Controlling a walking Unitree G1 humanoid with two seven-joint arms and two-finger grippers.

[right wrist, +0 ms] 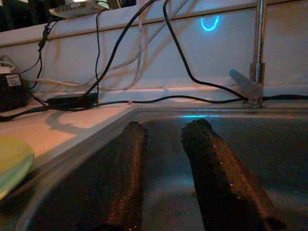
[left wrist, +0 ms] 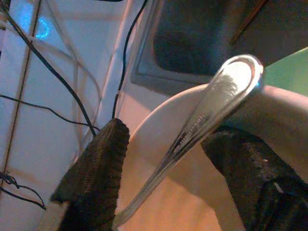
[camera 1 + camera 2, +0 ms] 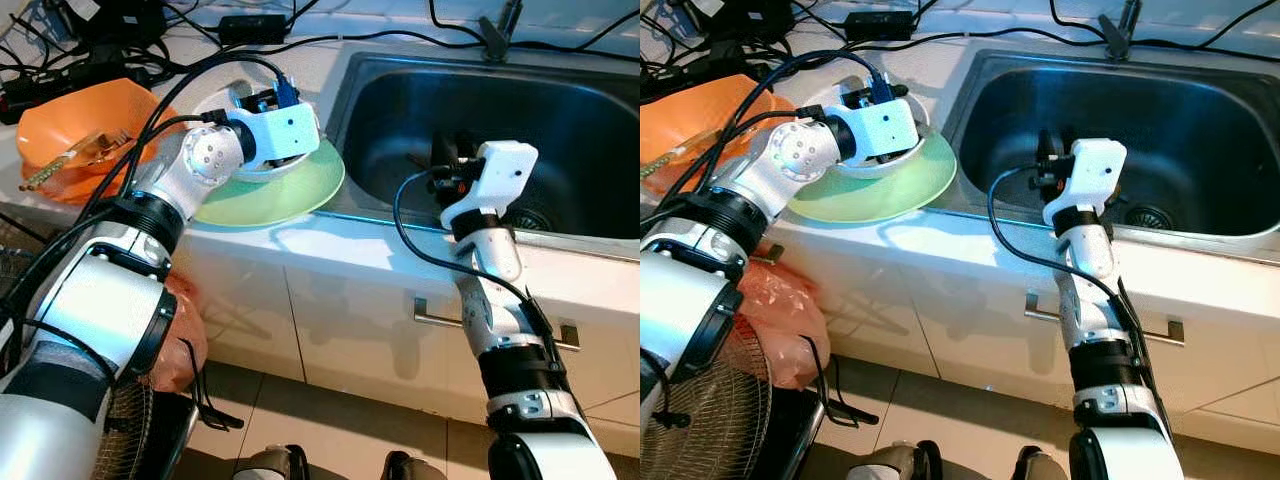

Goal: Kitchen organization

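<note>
Spoon handle point(image 2: 202, 120) relief pattern unreadable between left end effector point(image 2: 168, 192) fingers.

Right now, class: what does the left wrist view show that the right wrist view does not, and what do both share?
Left wrist view: a silver utensil handle between the left gripper fingers, lying over a white bowl rim.
Right wrist view: the right gripper, open and holding nothing, over the sink, with the faucet behind.
Both: black cables on the white counter, and the green plate.
</note>
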